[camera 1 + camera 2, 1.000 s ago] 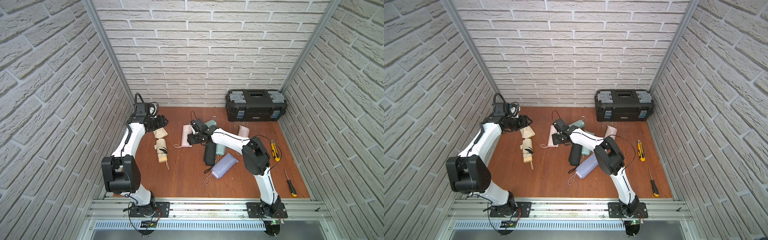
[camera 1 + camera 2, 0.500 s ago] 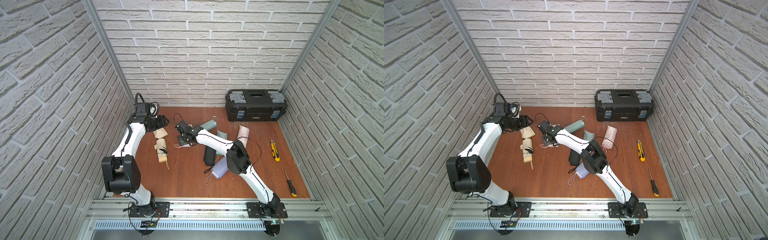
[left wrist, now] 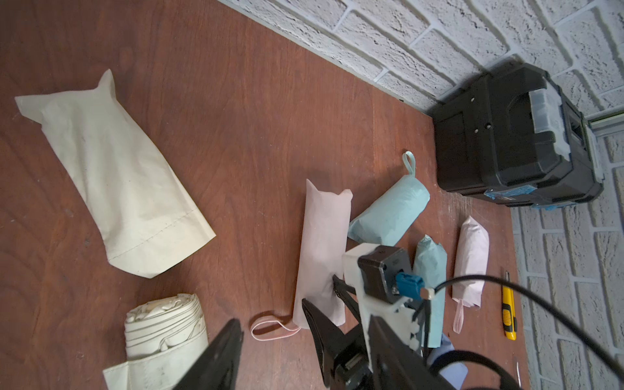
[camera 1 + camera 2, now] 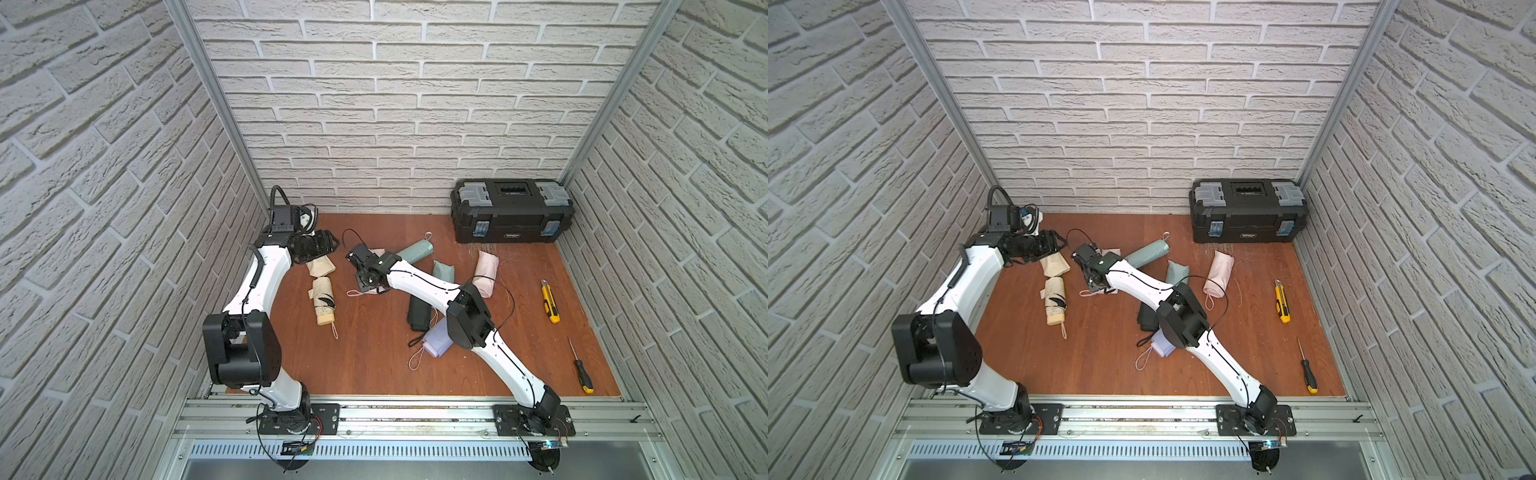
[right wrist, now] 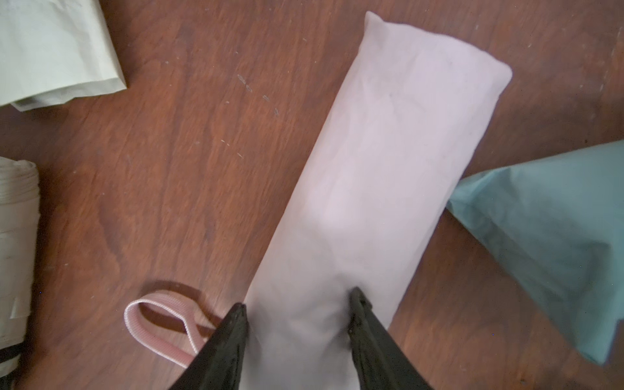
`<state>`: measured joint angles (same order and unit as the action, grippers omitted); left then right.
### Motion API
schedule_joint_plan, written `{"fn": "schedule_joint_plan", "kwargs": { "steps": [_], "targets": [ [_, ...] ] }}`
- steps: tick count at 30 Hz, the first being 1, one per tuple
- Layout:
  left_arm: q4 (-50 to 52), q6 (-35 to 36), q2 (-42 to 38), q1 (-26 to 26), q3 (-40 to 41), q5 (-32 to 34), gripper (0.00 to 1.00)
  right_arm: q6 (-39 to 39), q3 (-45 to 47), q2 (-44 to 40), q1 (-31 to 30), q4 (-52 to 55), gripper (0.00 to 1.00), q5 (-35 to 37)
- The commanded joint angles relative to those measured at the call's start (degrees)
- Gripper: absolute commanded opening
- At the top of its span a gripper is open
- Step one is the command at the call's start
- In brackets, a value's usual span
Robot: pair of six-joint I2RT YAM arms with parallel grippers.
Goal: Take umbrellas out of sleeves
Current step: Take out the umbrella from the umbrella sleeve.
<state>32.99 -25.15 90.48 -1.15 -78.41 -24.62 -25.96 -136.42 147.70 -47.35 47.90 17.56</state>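
- A beige umbrella (image 4: 324,301) lay bare, just beside its limp, empty beige sleeve (image 4: 320,268).
- A pink sleeved umbrella (image 5: 388,169) lay flat, its wrist loop trailing out.
- A mint umbrella (image 4: 415,252) and a lilac umbrella (image 4: 436,345) lay nearby.

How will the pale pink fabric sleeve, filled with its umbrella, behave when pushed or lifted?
The pale pink fabric sleeve looks plump and rounded, so it may roll if pushed sideways. Its cloth creases at the right gripper, so the skin is probably soft and could slip over the umbrella inside.
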Motion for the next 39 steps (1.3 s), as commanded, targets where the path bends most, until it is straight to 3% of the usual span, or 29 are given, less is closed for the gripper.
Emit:
{"fn": "schedule_joint_plan", "kwargs": {
  "steps": [1,10,22,29,35,39],
  "targets": [
    [-1.00,0.13,-1.62,-0.25,-1.04,-0.99,0.62,1.57,-0.47,0.88,-0.61,1.48,0.51,2.03],
    [-1.02,0.19,-1.49,-0.39,-0.97,-1.03,0.62,10.33,1.16,0.90,-2.95,1.80,0.49,0.98],
    [-0.84,0.42,-1.18,-0.35,-1.03,-0.81,0.62,17.22,17.78,-6.42,-5.38,-5.03,0.47,4.05],
    [-0.74,0.49,-1.18,-0.39,-0.95,-0.65,0.62,16.82,27.50,-12.46,-5.35,-10.28,0.49,5.03],
    [-0.65,0.60,-1.38,-0.35,-1.00,-0.52,0.62,13.78,28.01,-14.84,-5.54,-9.81,0.67,3.26],
    [-0.65,0.61,-1.52,-0.35,-0.97,-0.54,0.62,7.49,28.38,-17.39,-5.77,-7.99,0.67,2.01]
  ]
}}
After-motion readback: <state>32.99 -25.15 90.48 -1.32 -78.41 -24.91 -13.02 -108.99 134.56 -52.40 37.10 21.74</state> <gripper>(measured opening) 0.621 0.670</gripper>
